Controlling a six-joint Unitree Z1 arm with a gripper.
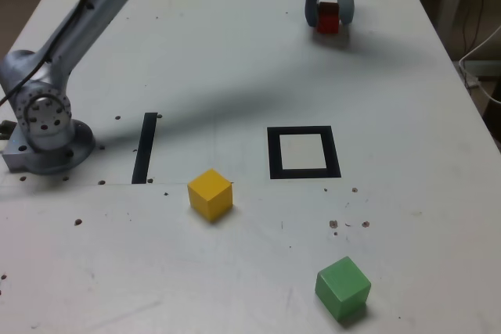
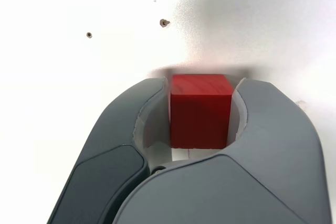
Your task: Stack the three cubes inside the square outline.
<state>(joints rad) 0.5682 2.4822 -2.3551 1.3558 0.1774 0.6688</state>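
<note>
Wrist view: gripper (image 2: 202,114) straddling red cube (image 2: 200,109), jaws against or just beside two opposite faces (contact on one side not fully clear). Exterior view: red cube at far edge of table (image 1: 235,60), well apart from outline (image 1: 304,152). Yellow cube (image 1: 210,193) near, left of outline; green cube (image 1: 342,287) nearest. Likely light, rigid, matte (low slip). Grip flat opposite faces, mid-height.
</note>
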